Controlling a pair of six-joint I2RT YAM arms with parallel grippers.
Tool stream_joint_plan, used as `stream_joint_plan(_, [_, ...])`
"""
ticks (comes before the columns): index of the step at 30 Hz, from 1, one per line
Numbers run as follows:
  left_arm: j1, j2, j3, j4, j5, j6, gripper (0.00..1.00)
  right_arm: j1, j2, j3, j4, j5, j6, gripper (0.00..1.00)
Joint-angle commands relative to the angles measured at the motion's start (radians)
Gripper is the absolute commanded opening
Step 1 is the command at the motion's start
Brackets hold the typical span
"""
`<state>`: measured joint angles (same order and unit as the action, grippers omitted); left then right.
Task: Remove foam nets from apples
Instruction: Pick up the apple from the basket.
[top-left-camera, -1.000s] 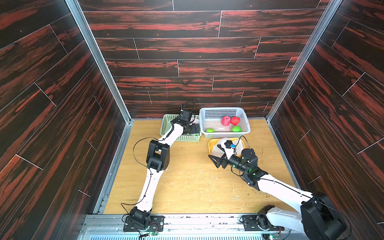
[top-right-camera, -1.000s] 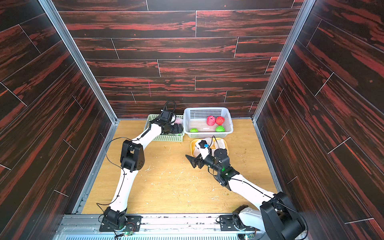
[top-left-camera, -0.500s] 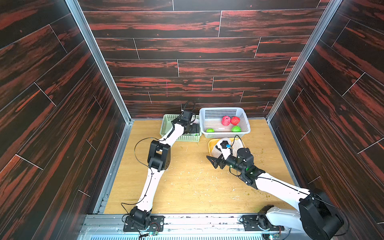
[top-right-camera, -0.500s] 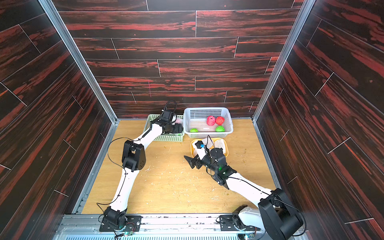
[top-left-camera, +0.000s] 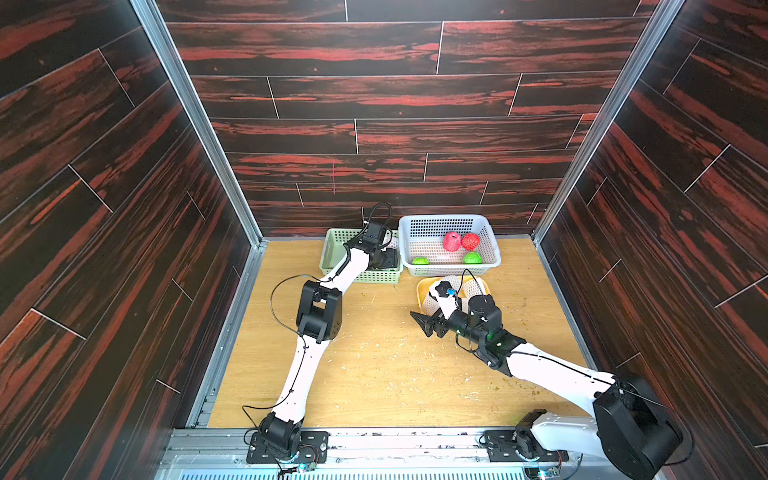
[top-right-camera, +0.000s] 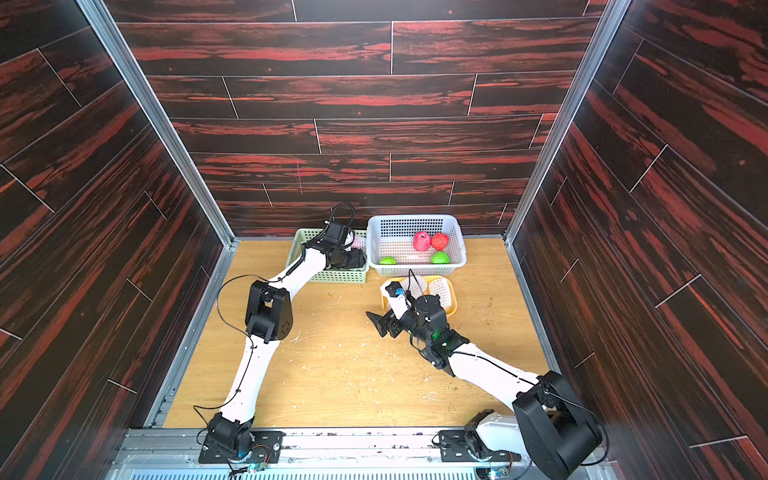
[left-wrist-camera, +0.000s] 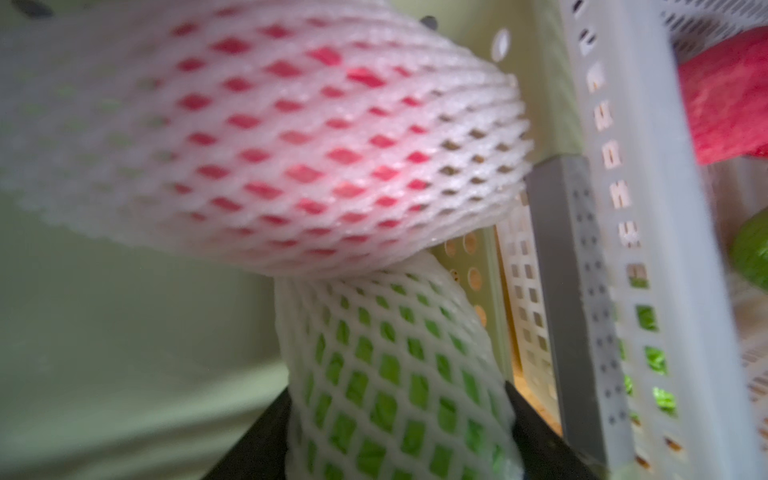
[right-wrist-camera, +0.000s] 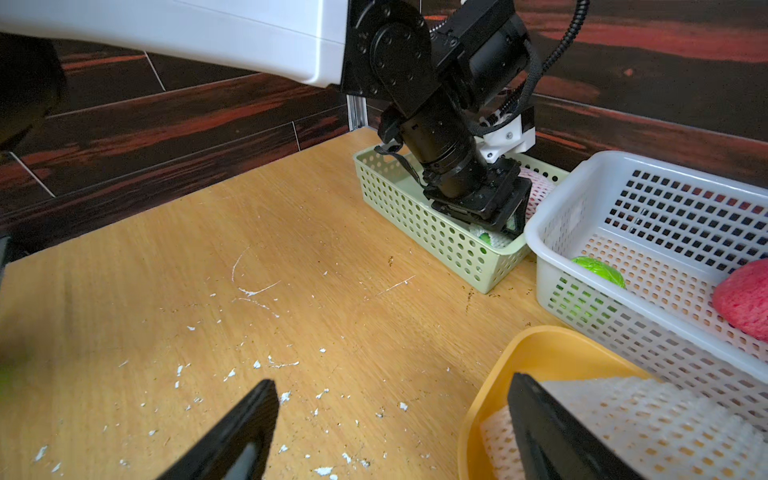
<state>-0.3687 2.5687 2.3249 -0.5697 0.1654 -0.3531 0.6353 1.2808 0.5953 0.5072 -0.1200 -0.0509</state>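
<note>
My left gripper (top-left-camera: 384, 259) reaches down into the green basket (top-left-camera: 332, 253). In the left wrist view its black fingers (left-wrist-camera: 266, 432) are on both sides of a green apple in a white foam net (left-wrist-camera: 395, 353), and the left gripper (left-wrist-camera: 399, 424) is closing on it. A red apple in a foam net (left-wrist-camera: 291, 137) rests on top of it. My right gripper (right-wrist-camera: 392, 382) hangs open and empty over the table, beside the yellow tray (right-wrist-camera: 540, 349) that holds loose foam nets (right-wrist-camera: 623, 415). Two red apples (top-left-camera: 452, 241) and two green apples (top-left-camera: 472, 258) lie bare in the white basket (top-left-camera: 449, 220).
The white basket's wall (left-wrist-camera: 631, 208) stands right against the green basket next to my left fingers. White foam crumbs (right-wrist-camera: 257, 291) litter the wooden table (top-left-camera: 374, 374). Dark wood-look walls close in the back and both sides.
My left jaws have closed in on the netted green apple inside the green basket. The right arm has hardly moved and its jaws stay wide.
</note>
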Motion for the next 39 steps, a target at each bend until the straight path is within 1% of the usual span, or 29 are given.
stream_joint_plan(1, [-0.001, -0.02, 0.017, -0.018, 0.003, -0.001, 0.68, 0.014, 0.022, 0.025, -0.022, 0.035, -0.021, 0.9])
stream_joint_plan(4, [-0.002, -0.038, 0.018, -0.015, 0.001, 0.008, 0.64, 0.018, 0.014, 0.02, -0.016, 0.052, -0.026, 0.9])
stream_joint_plan(5, [-0.002, -0.044, 0.021, -0.014, -0.002, 0.009, 0.59, 0.018, 0.011, 0.018, -0.016, 0.056, -0.027, 0.9])
stream_joint_plan(11, [-0.001, -0.067, 0.054, -0.016, -0.018, 0.02, 0.56, 0.019, 0.0, 0.015, -0.016, 0.072, -0.023, 0.9])
stream_joint_plan(14, [-0.001, -0.084, 0.067, -0.038, -0.015, 0.029, 0.5, 0.019, -0.002, 0.013, -0.016, 0.077, -0.021, 0.9])
stream_joint_plan(21, [-0.001, -0.165, 0.041, -0.054, -0.029, 0.058, 0.49, 0.019, -0.001, 0.009, -0.007, 0.085, -0.015, 0.9])
stream_joint_plan(24, [-0.001, -0.224, -0.002, -0.058, -0.03, 0.073, 0.49, 0.019, -0.013, 0.003, 0.003, 0.091, -0.01, 0.9])
stream_joint_plan(28, [-0.001, -0.331, -0.114, -0.03, -0.052, 0.096, 0.49, 0.019, -0.026, -0.009, 0.017, 0.095, -0.01, 0.9])
stream_joint_plan(30, [-0.002, -0.394, -0.191, -0.014, -0.067, 0.11, 0.49, 0.019, -0.03, -0.013, 0.023, 0.103, -0.01, 0.9])
stream_joint_plan(31, [-0.002, -0.431, -0.239, 0.023, -0.073, 0.119, 0.49, 0.019, -0.031, -0.015, 0.027, 0.106, -0.01, 0.9])
stream_joint_plan(33, [-0.003, -0.521, -0.36, 0.092, -0.075, 0.122, 0.49, 0.019, -0.039, -0.024, 0.039, 0.12, -0.01, 0.9])
stream_joint_plan(35, [-0.008, -0.617, -0.515, 0.203, -0.049, 0.132, 0.49, 0.02, -0.052, -0.044, 0.072, 0.157, -0.002, 0.9])
stream_joint_plan(39, [-0.032, -0.805, -0.87, 0.456, 0.024, 0.171, 0.49, 0.019, -0.082, -0.091, 0.143, 0.27, 0.014, 0.9])
